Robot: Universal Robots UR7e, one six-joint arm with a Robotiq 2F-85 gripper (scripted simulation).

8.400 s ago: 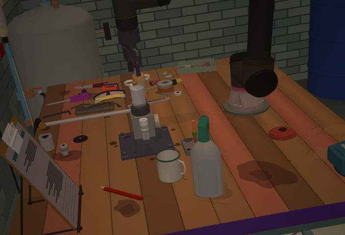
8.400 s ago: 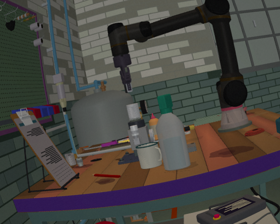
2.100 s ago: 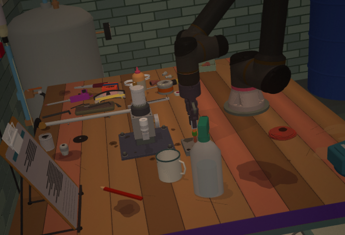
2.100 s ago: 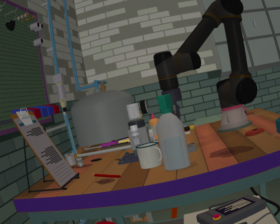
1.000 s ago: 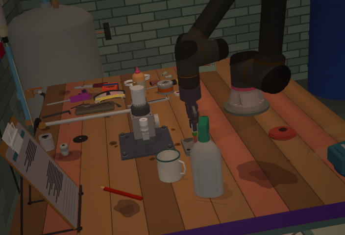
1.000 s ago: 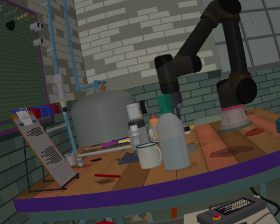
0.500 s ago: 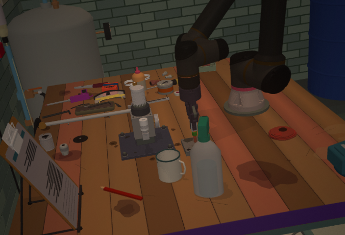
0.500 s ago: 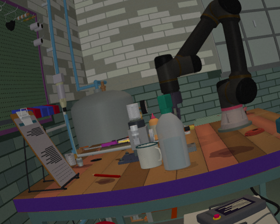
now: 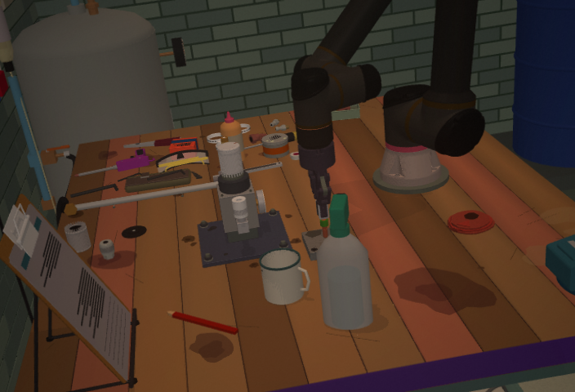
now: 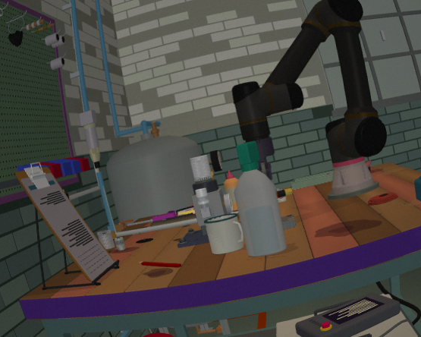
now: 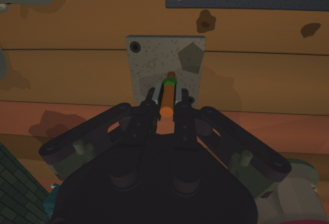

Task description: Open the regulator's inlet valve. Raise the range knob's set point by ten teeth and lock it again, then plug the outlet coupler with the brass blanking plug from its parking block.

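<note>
The brass blanking plug (image 11: 167, 97) stands upright on its grey parking block (image 11: 167, 68), a green collar near its lower end. My gripper (image 11: 167, 103) is closed around the plug's shank, pointing straight down over the block. The regulator (image 9: 235, 203) stands on a dark base plate to the left, with a ribbed white range knob (image 9: 229, 159) on top and a white coupler (image 9: 239, 210) on its front. A long grey pipe (image 9: 145, 196) runs left from the regulator. From the side camera a spray bottle hides most of the block.
Behind the bench stand a brick wall and a grey tank (image 9: 89, 69). A grey spray bottle with a green cap (image 9: 344, 268) stands just right of my gripper. An enamel mug (image 9: 283, 276) sits in front of the base plate. Tools clutter the bench's rear left.
</note>
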